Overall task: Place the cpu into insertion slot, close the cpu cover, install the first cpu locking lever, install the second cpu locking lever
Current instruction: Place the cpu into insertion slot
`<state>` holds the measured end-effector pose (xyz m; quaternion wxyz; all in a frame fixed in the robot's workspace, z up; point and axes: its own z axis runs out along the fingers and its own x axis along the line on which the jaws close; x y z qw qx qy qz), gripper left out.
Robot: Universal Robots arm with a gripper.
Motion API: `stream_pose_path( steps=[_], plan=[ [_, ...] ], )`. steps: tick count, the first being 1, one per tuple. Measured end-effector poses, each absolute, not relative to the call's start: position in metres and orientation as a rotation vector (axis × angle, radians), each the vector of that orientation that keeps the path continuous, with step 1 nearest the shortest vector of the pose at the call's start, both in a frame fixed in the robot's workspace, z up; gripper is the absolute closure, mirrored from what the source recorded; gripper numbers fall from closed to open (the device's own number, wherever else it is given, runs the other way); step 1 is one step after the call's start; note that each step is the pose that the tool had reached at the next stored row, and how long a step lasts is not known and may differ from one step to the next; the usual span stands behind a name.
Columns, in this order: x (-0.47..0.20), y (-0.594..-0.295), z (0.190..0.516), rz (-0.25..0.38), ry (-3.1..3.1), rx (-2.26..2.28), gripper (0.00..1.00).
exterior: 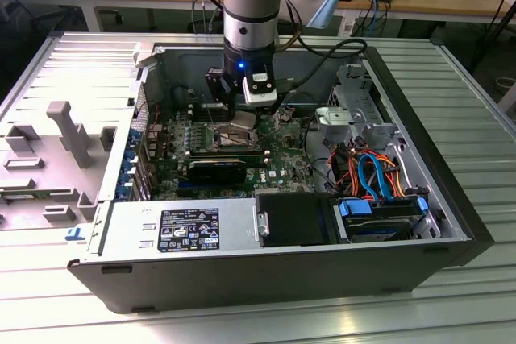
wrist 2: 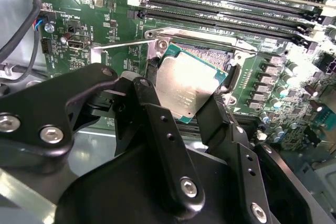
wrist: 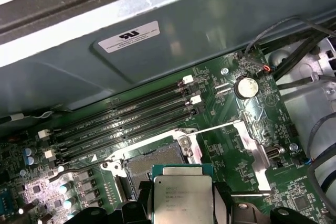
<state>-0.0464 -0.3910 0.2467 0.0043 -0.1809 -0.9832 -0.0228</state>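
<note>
My gripper (wrist 2: 186, 109) is shut on the cpu (wrist 2: 188, 83), a flat square chip with a silvery top and green edge, held by two opposite sides between black fingers (wrist 2: 153, 116). In both wrist views the chip hangs just above and partly over the insertion slot (wrist 2: 206, 52), a dark square recess with a metal rim. The slot (wrist: 149, 165) lies bare beyond the cpu (wrist: 182, 196). The cpu cover (wrist: 251, 142) is swung open beside the socket, and its thin frame (wrist 2: 97, 56) stands off the board. In the exterior view the gripper (exterior: 242, 121) reaches down into the open computer case.
Long black memory slots (wrist: 126, 124) run beside the socket. A black graphics card (exterior: 218, 168) lies nearer the case front, with a drive with coloured cables (exterior: 375, 179) at the exterior view's right. The case wall (wrist: 173, 51) rises close behind.
</note>
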Motion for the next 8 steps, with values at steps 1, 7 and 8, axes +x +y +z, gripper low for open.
stream_pose_path(
  steps=[1,7,8],
  plan=[
    [-0.0464,-0.3910,0.2467,-0.072,-3.080,-0.571,0.45],
    [-0.0462,-0.3910,0.2465,-0.071,-3.076,-0.593,0.45],
    [-0.0462,-0.3910,0.2465,-0.071,-3.076,-0.595,0.45]
  ],
)
